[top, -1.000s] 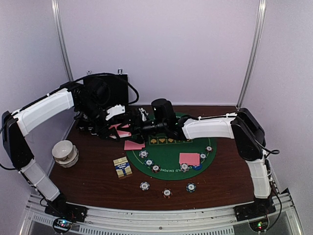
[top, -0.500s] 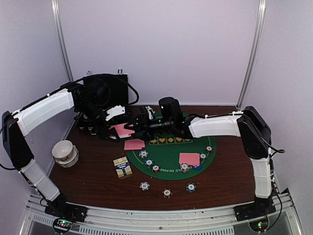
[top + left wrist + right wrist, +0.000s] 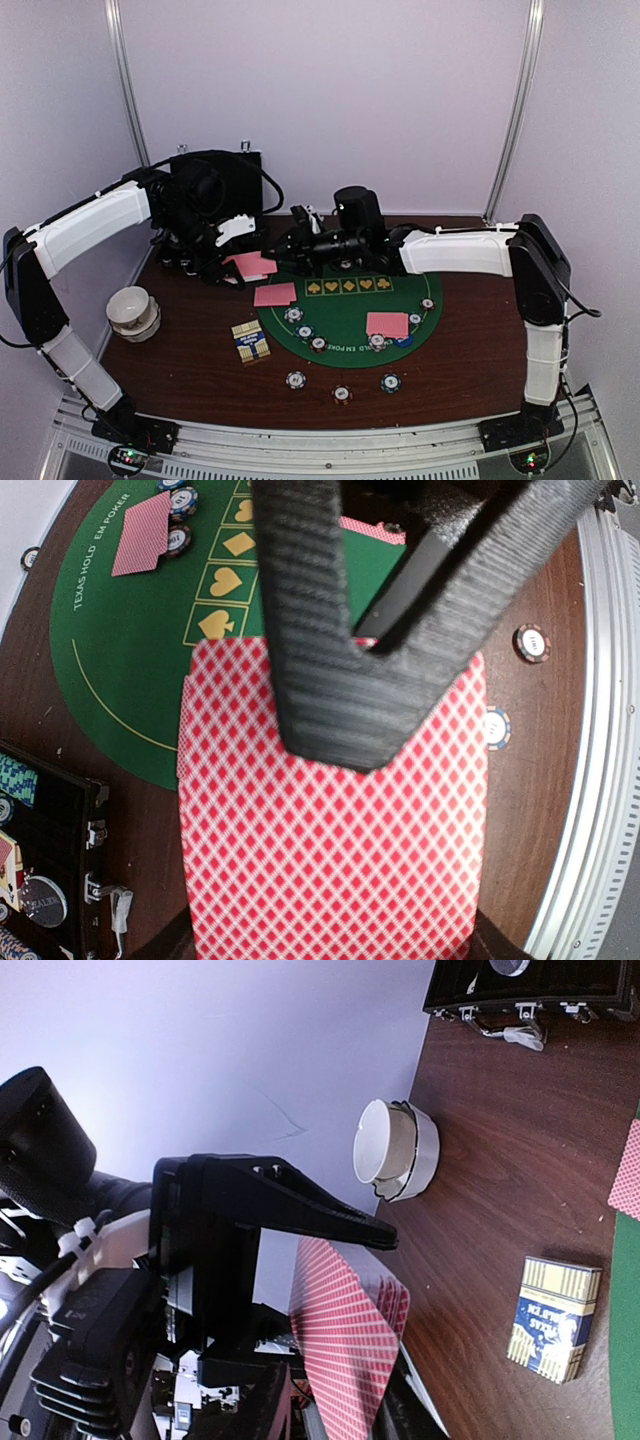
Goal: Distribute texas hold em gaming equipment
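My left gripper (image 3: 240,267) (image 3: 330,930) is shut across the width of a stack of pink-backed playing cards (image 3: 253,265) (image 3: 330,860) (image 3: 345,1360), held above the table's back left. My right gripper (image 3: 285,255) (image 3: 335,1400) reaches in from the right. Its black fingers (image 3: 330,700) lie over the stack's far end, partly open, with the top card between them. More pink cards lie face down by the green mat's left edge (image 3: 275,295) and on its right side (image 3: 387,324). Several striped poker chips (image 3: 305,333) sit on the mat, and three lie in front of it (image 3: 342,394).
The green poker mat (image 3: 345,315) covers the table's middle. A yellow-and-blue card box (image 3: 250,342) (image 3: 555,1315) lies left of it. A white bowl (image 3: 133,310) (image 3: 395,1150) stands at the left edge. The black chip case (image 3: 215,185) is open at the back left.
The right arm's wrist has shifted right and back, and its jaws have narrowed at the stack's end. More of the pink stack shows from above. The left arm has stayed put.
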`<state>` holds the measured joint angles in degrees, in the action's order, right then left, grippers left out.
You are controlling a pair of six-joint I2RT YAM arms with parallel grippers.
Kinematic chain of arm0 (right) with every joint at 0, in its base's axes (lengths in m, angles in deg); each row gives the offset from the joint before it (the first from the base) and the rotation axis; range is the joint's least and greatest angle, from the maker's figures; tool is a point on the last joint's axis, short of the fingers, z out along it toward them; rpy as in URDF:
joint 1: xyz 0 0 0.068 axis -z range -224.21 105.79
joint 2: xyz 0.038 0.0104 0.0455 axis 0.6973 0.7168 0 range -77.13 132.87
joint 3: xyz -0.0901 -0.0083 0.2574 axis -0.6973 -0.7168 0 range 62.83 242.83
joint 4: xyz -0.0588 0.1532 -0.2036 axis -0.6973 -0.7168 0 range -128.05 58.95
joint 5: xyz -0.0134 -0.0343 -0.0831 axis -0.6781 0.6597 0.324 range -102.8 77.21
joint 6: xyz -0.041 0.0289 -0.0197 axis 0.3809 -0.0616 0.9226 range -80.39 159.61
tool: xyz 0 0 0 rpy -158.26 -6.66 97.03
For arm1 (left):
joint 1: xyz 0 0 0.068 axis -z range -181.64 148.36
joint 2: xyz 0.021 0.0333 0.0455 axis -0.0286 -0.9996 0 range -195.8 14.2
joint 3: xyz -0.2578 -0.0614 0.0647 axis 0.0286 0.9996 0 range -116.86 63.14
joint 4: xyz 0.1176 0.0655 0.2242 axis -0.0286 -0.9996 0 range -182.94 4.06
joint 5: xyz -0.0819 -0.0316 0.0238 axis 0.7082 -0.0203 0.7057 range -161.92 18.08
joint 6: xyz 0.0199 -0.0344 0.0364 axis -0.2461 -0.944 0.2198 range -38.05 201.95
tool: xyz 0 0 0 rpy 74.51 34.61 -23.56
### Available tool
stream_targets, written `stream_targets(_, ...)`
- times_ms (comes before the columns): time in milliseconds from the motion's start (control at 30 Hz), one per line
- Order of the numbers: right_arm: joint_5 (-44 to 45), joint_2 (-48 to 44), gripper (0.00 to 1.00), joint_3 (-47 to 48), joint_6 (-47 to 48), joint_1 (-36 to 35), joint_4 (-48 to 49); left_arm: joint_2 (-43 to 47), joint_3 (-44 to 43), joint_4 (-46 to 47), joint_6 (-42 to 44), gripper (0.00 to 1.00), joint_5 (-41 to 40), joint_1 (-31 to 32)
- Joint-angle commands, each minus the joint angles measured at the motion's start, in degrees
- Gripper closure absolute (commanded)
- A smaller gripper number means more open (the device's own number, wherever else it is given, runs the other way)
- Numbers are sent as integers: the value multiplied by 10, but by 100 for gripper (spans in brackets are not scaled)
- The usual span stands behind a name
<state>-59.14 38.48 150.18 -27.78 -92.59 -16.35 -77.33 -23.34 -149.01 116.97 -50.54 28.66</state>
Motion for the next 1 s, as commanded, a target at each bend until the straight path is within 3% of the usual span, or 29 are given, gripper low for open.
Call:
stream_targets(0,-12,-25,71,-11,-9,3,15,18,-3,11,4,100,5,-2)
stream_targets(333,-29,-24,79,-25,-28,1,37,17,-4,11,5,100,0,-2)
stream_targets(600,-41,-32,100,-22,-28,11,34,14,-5,12,7,100,-8,-2)
stream_targets(800,-44,-64,100,-33,13,39,-20,19,-1,11,7,100,-12,-2)
stream_targets(967,-34,-89,100,-25,99,71,-136,22,3,11,8,100,-14,-3)
